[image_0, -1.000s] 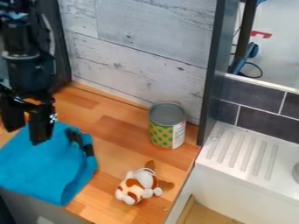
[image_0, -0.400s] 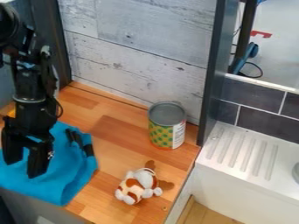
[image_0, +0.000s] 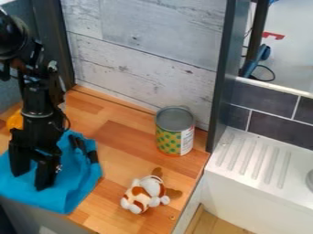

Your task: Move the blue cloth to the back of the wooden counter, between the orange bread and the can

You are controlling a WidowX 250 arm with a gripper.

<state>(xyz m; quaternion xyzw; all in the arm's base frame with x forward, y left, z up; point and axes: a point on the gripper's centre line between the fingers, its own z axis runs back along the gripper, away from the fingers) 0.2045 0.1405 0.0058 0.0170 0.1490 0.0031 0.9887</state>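
One black two-finger gripper, of hard, angular build, hangs at the left, released, its fingers parted with blue visible between them; whether they touch the fabric below cannot be told. One bright blue fabric cloth, soft and creased, lies on the counter's left front part, under and around the gripper, with one dark strap-like strip along its upper right side. One orange-yellow object, behind the arm at the left edge, mostly hidden, its form unclear. One upright cylindrical tin can, grey-topped, its paper label green-and-yellow patterned with a white panel, stands toward the back, near the wall. One small plush toy, rounded, white with brown patches, lies in front of the can, well apart from the cloth; its pose is hard to make out. One counter, smooth striped wood. One wall of pale, weathered planks. One dark upright post, right of the can. One white ribbed drainboard, cut off at the right, below dark grey rectangular tiles. Beyond, one small red item and one blue item, both indistinct.
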